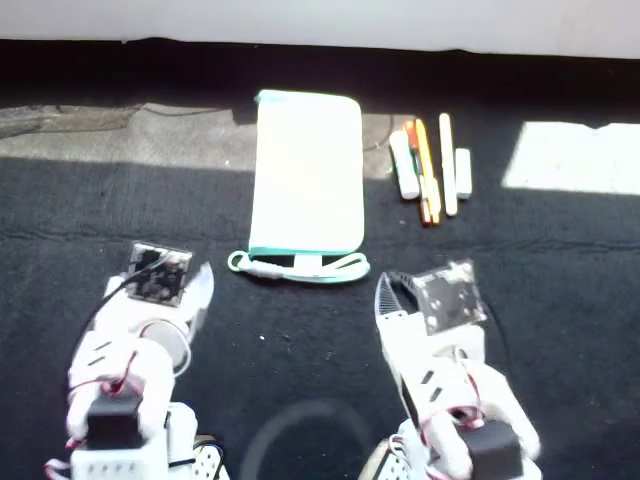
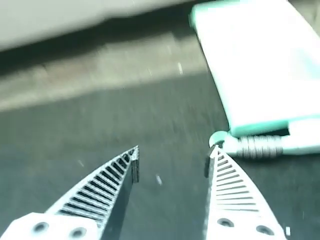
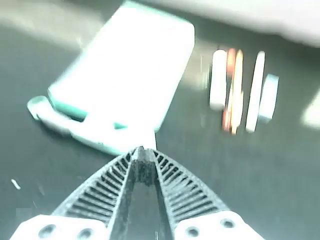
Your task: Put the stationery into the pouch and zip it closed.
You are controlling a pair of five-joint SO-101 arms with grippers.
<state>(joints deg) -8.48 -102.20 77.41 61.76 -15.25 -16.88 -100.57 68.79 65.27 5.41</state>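
Note:
A white pouch [image 1: 307,172] with teal trim and a looped strap [image 1: 298,268] lies flat at the table's middle back. Several stationery items [image 1: 430,168], pens, pencils and erasers, lie side by side just right of it. My left gripper [image 2: 172,159] is open, low over the mat at the pouch's near left corner, close to the strap end [image 2: 257,145]. My right gripper [image 3: 144,152] is shut and empty, just in front of the pouch's [image 3: 127,75] near edge, with the stationery [image 3: 240,90] farther off. In the high view both grippers [image 1: 203,283] [image 1: 388,290] sit near the strap.
A black mat [image 1: 300,350] covers the table. A sunlit patch [image 1: 570,157] falls at the back right. A pale wall [image 1: 320,20] runs along the far edge.

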